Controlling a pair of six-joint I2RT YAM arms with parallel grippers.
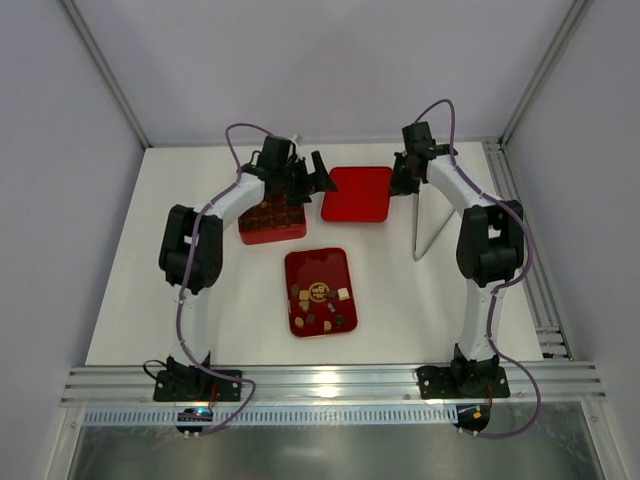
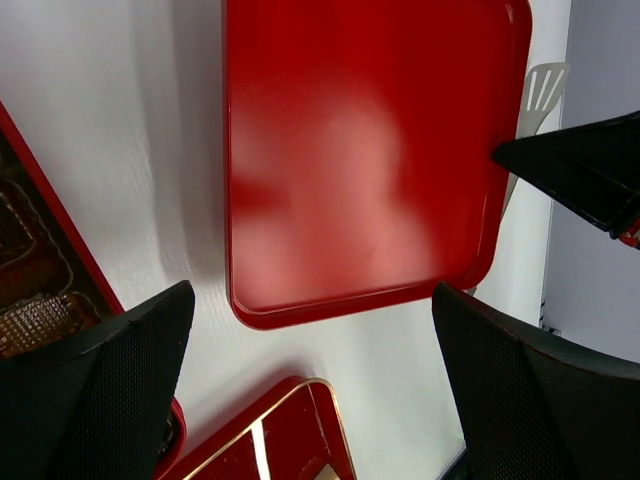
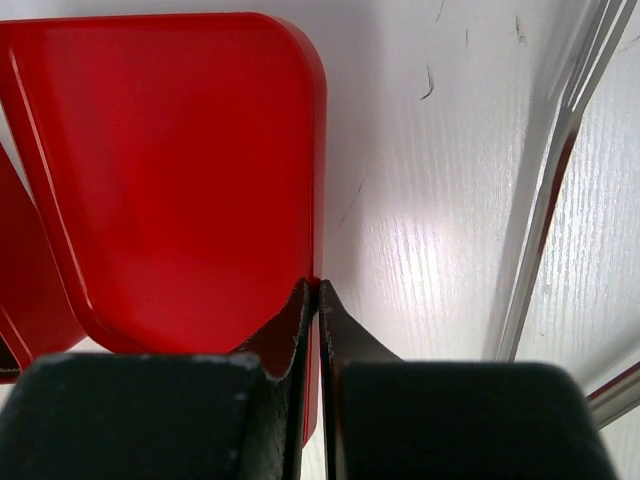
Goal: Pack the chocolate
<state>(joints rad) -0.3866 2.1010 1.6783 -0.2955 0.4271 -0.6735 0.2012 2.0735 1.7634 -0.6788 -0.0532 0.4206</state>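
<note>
- Hovering at the left edge of the flat red lid [image 1: 357, 193], the left claw [image 2: 312, 290] stands wide open.
- Right claw [image 3: 318, 290]: closed, tips at the lid's right edge.
- Chocolate [image 1: 303, 297]: loose in the red tray [image 1: 330, 260], mid-counter [image 1: 420, 310].

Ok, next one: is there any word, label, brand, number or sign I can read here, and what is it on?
No text can be read in any view.
Too small to read: the gold round mark on the red tray that holds the chocolate pieces.
No print shows on the flat red lid.
No print shows on the compartmented red box.
</note>
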